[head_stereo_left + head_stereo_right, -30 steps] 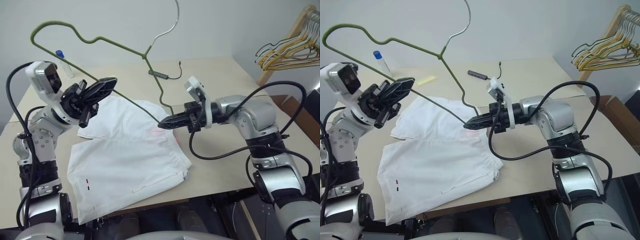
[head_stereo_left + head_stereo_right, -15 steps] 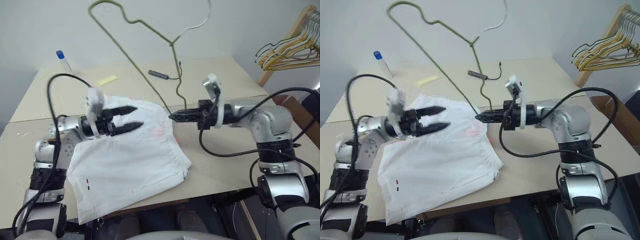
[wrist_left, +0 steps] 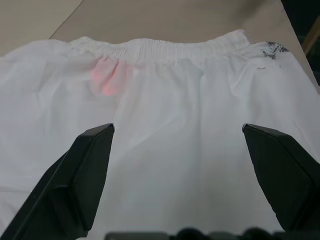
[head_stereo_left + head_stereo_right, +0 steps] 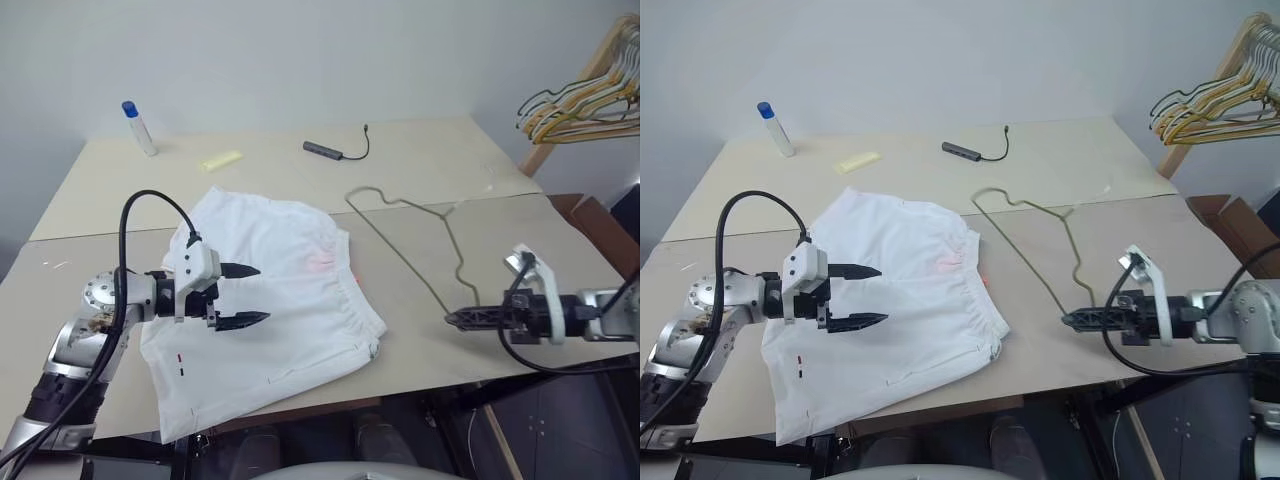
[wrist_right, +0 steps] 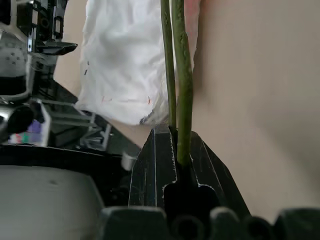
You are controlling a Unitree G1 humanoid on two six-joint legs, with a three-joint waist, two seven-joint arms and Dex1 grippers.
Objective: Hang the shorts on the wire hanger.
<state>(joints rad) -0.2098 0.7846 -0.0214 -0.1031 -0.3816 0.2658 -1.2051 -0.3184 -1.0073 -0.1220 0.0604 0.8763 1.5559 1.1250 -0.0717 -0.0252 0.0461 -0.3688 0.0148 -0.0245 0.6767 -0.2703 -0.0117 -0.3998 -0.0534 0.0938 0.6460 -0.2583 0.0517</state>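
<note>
Shorts (image 4: 270, 300) flat on table (image 4: 420, 165), wire hanger (image 4: 420, 240) beside them.

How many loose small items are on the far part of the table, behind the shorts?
3: a blue-capped tube standing at the far left, a pale yellow piece lying beside it, and a dark stick with a thin cable nearer the middle. Nothing appears hidden there.

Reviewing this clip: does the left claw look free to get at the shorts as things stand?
Probably yes. The left claw hovers open right over the shorts, which lie flat with nothing on them; the wire hanger is held above the table beside them, pinched in the right claw.
</note>
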